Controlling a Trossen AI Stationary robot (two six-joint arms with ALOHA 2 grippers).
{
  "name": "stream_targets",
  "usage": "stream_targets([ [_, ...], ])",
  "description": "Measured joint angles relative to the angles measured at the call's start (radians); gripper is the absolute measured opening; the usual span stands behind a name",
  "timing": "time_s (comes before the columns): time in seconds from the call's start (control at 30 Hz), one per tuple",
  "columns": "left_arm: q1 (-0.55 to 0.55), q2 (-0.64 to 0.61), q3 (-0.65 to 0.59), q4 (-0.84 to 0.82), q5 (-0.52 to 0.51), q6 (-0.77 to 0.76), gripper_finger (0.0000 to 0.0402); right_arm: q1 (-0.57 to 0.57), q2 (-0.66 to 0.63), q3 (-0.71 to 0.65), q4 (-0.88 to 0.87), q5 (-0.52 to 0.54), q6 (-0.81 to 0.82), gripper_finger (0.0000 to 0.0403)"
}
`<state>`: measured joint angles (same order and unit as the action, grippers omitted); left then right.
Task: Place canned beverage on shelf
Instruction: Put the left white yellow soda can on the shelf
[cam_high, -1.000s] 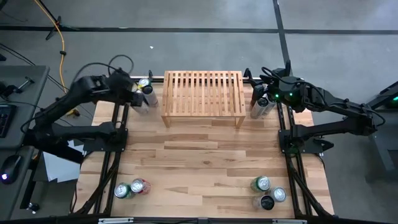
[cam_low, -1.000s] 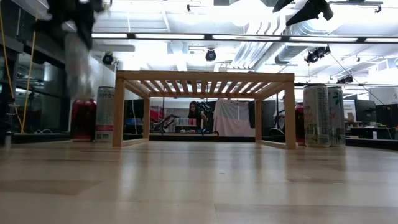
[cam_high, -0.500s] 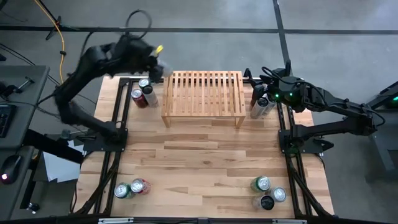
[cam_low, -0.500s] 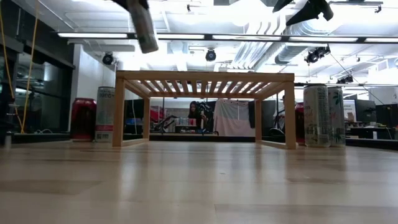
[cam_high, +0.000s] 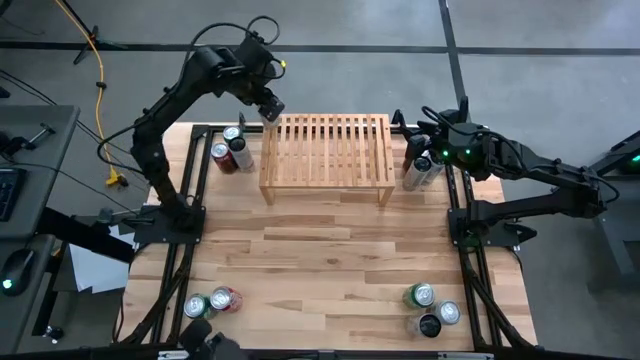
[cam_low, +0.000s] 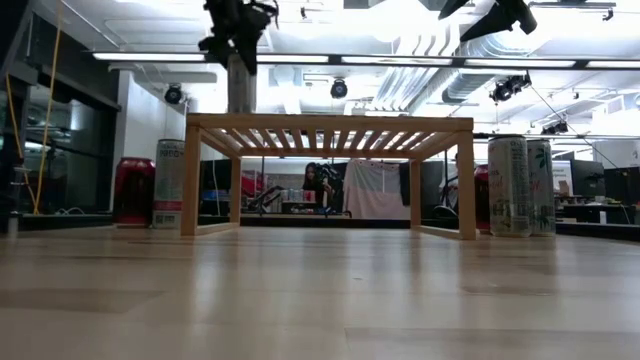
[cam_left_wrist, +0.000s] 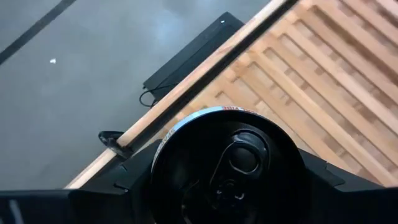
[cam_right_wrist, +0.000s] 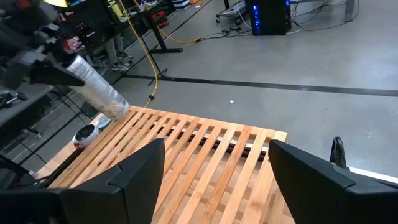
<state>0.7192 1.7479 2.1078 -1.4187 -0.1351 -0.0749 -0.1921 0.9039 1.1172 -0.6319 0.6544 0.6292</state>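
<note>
The low light-wood shelf with a slatted top (cam_high: 326, 147) stands at the far edge of the pale plank table (cam_high: 330, 255), and its slats carry no cans yet, so none has been placed so far. The left gripper (cam_high: 268, 103) is closed around a slim silver beverage can (cam_high: 271, 109), holding it in the air over the shelf's far left corner; in the low view the can (cam_low: 240, 84) hangs roughly upright with its base close above the top, though whether it touches the wood is hard to say. It remains to set the can on the slats and release it. The right gripper (cam_high: 432, 150) waits just off the shelf's right end, its fingers (cam_right_wrist: 134, 175) spread apart with nothing visible between them, above three cans standing on the table (cam_high: 417, 166). More cans remain on the table: a cluster beside the shelf's left leg (cam_high: 229, 150), two near the front left corner (cam_high: 212, 302) and three near the front right (cam_high: 432, 308).
</note>
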Motion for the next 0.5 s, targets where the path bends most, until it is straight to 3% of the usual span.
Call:
stream_targets([
  [0.27, 0.075, 0.028, 0.0, 0.026, 0.121, 0.0, 0.0238, 0.0, 0.0, 0.0, 0.0, 0.0, 0.0, 0.0272],
  [0.5, 0.082, 0.04, 0.001, 0.026, 0.131, -0.001, 0.0238, 0.0, 0.0, 0.0, 0.0, 0.0, 0.0, 0.0272],
])
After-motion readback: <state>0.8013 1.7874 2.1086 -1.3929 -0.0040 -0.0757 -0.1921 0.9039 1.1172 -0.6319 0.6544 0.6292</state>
